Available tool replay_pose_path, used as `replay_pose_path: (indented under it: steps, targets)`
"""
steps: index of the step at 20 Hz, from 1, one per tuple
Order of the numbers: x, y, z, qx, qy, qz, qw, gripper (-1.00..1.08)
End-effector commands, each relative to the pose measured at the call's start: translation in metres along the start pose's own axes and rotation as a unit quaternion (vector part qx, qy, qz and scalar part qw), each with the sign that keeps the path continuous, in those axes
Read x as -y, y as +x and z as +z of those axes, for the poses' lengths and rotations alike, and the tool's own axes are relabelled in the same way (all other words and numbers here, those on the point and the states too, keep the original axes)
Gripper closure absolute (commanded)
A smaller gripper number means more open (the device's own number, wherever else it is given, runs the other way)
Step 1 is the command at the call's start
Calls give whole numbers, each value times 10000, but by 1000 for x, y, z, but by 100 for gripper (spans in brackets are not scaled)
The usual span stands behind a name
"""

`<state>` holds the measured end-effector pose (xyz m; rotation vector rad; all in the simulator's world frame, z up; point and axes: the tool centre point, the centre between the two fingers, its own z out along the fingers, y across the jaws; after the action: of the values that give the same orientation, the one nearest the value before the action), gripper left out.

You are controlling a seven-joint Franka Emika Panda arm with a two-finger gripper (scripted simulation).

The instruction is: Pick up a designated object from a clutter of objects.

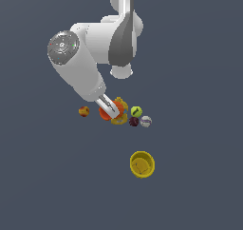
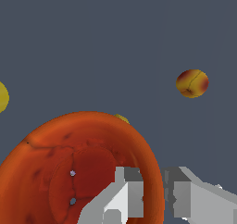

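- The arm (image 1: 90,58) reaches down into the pile.
- The gripper (image 2: 155,195) pinches the orange cup's (image 2: 69,167) rim, one finger inside, one outside.
- The yellow cup (image 1: 142,164) sits apart.
- The fruit (image 2: 192,83) lies beside the orange cup.

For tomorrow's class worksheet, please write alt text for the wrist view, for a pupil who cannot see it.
A small orange-red plastic cup fills the foreground, its hollow inside facing the camera, with the grey claw straddling its rim, one finger inside and one outside. Behind it, a small round red-yellow fruit lies apart on the dark grey floor.
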<state>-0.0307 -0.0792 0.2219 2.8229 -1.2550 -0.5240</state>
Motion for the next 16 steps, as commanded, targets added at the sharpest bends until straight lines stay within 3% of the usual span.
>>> replay_pose_path:
  steps: [1, 16]
  targets:
    - [-28, 0, -18, 2, 5, 4, 10000, 108]
    - [-183, 3, -121, 4, -18, 31, 10000, 108]
